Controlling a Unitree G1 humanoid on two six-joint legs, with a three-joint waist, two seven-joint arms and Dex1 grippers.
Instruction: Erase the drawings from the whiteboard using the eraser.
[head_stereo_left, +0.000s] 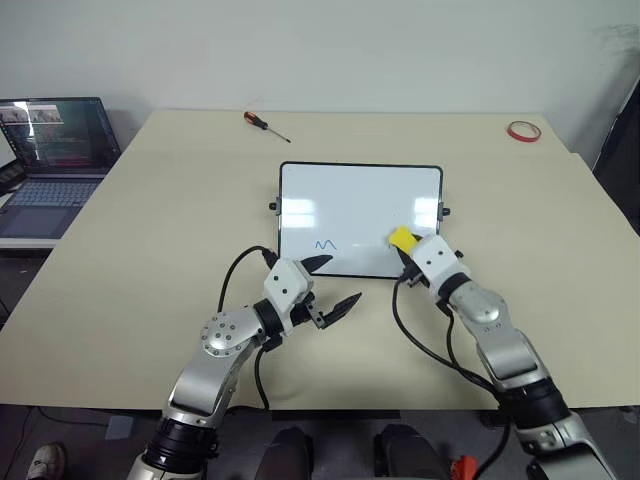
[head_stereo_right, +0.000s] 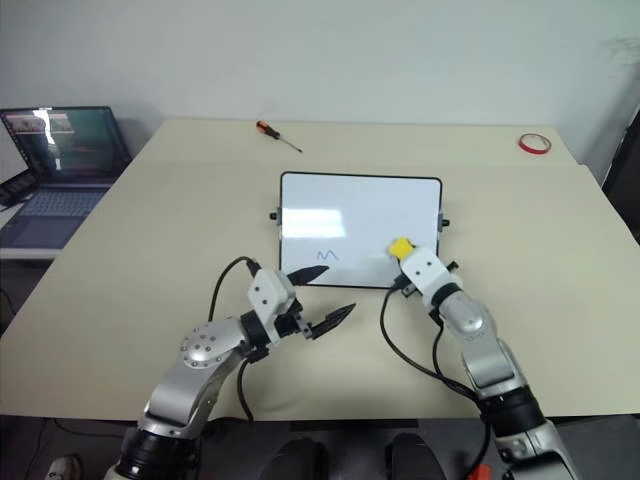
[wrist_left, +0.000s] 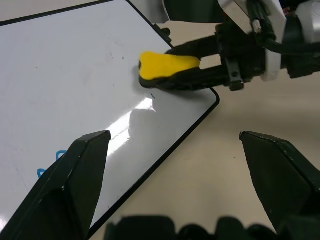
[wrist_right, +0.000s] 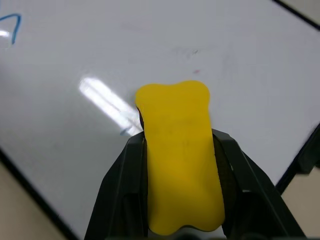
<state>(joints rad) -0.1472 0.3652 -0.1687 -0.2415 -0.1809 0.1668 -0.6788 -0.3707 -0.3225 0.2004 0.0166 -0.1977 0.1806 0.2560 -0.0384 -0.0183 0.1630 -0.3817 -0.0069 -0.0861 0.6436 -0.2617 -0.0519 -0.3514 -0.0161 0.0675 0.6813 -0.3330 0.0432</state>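
Note:
The whiteboard (head_stereo_left: 360, 195) lies flat in the middle of the tan table. A blue wavy line (head_stereo_left: 327, 244) of the drawings sits near its front edge, left of centre. My right gripper (head_stereo_left: 405, 244) is shut on the yellow eraser (head_stereo_left: 402, 237), which rests on the board's front right area. A tiny blue trace (wrist_right: 125, 131) shows on the board beside the eraser (wrist_right: 180, 155). My left gripper (head_stereo_left: 340, 279) stands open at the board's front edge, just below the wavy line, with nothing between its fingers (wrist_left: 75, 175).
A screwdriver (head_stereo_left: 266, 125) lies at the back of the table (head_stereo_left: 150, 230), and a red tape ring (head_stereo_left: 523, 131) sits at the back right. An open laptop (head_stereo_left: 50, 150) stands off the table's left side. Black cables hang from both wrists.

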